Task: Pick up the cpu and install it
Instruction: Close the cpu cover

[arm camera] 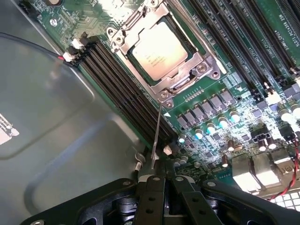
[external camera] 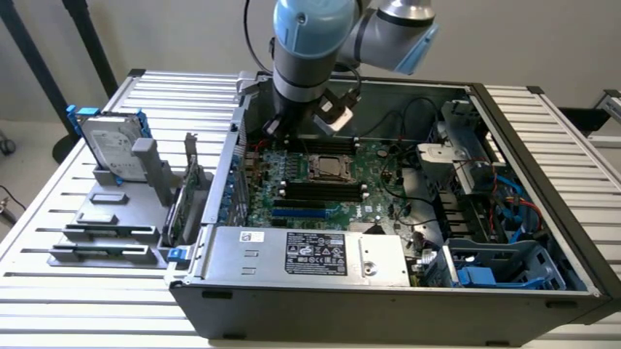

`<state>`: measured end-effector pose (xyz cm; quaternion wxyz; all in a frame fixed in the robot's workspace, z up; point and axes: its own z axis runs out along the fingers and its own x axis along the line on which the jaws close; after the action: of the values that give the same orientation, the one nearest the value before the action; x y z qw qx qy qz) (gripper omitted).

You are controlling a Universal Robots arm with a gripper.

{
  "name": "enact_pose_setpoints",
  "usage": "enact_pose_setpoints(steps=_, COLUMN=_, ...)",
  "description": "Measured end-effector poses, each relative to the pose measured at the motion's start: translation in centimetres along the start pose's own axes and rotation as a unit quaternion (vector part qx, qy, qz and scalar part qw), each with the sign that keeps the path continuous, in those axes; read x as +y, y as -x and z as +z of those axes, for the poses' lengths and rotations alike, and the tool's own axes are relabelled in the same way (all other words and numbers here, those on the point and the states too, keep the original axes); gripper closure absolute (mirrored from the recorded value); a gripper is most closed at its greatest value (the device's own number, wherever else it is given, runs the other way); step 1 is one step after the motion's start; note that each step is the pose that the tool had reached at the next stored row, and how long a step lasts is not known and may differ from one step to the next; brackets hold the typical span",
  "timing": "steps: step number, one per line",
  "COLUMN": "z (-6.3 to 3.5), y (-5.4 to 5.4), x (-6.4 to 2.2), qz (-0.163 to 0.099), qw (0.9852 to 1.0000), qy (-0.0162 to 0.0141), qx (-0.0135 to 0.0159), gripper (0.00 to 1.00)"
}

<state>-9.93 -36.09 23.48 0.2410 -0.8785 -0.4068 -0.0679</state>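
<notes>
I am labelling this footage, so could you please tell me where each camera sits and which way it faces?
Exterior view: off the arm, above the open computer case, looking down into it; the arm shows, reaching in.
Wrist view: on the wrist, looking along the closed tool at the motherboard; the tool's black fingers show.
Shared: the cpu in its socket and the memory slots beside it.

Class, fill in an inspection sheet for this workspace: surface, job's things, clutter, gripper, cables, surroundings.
Surface: slatted table bearing an open computer case.
Job's things: cpu lying in the motherboard socket, inside its metal frame.
Clutter: hard drive upright in a grey tray, at the exterior view's left.
Gripper: gripper shut, over the board by the thin socket lever.
Cables: black cables and blue cables inside the case.
Surroundings: pale wall behind.
</notes>
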Motion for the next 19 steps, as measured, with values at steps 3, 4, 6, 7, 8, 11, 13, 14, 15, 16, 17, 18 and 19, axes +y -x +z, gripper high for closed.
enact_pose_setpoints(steps=3, z=0.12, y=-0.2, x=-0.10, qz=0.005, qw=1.0000, qy=0.0032, qx=0.0033, gripper=0.89)
enact_pose_setpoints(steps=4, z=0.17, y=-0.3, x=-0.14, qz=0.006, qw=1.0000, qy=0.0044, qx=0.0044, gripper=0.89)
enact_pose_setpoints(steps=6, z=0.28, y=-0.5, x=-0.22, qz=0.009, qw=0.9999, qy=0.0071, qx=0.0064, gripper=0.89)
enact_pose_setpoints(steps=7, z=0.34, y=-0.6, x=-0.27, qz=0.010, qw=0.9999, qy=0.0087, qx=0.0074, gripper=0.89)
enact_pose_setpoints(steps=8, z=0.40, y=-0.8, x=-0.31, qz=0.011, qw=0.9999, qy=0.0102, qx=0.0082, gripper=0.89)
enact_pose_setpoints(steps=11, z=0.53, y=-1.1, x=-0.37, qz=0.014, qw=0.9997, qy=0.0163, qx=0.0089, gripper=0.89)
enact_pose_setpoints(steps=13, z=0.59, y=-1.3, x=-0.35, qz=0.016, qw=0.9996, qy=0.0222, qx=0.0072, gripper=0.89)
enact_pose_setpoints(steps=14, z=0.61, y=-1.4, x=-0.34, qz=0.017, qw=0.9995, qy=0.0254, qx=0.0061, gripper=0.89)
enact_pose_setpoints(steps=15, z=0.64, y=-1.5, x=-0.34, qz=0.018, qw=0.9994, qy=0.0287, qx=0.0050, gripper=0.89)
enact_pose_setpoints(steps=16, z=0.67, y=-1.6, x=-0.33, qz=0.019, qw=0.9993, qy=0.0320, qx=0.0039, gripper=0.89)
enact_pose_setpoints(steps=17, z=0.71, y=-1.7, x=-0.33, qz=0.019, qw=0.9992, qy=0.0358, qx=0.0029, gripper=0.89)
enact_pose_setpoints(steps=18, z=0.74, y=-1.8, x=-0.32, qz=0.020, qw=0.9990, qy=0.0393, qx=0.0020, gripper=0.89)
enact_pose_setpoints(steps=19, z=0.77, y=-1.9, x=-0.32, qz=0.020, qw=0.9989, qy=0.0428, qx=0.0010, gripper=0.89)
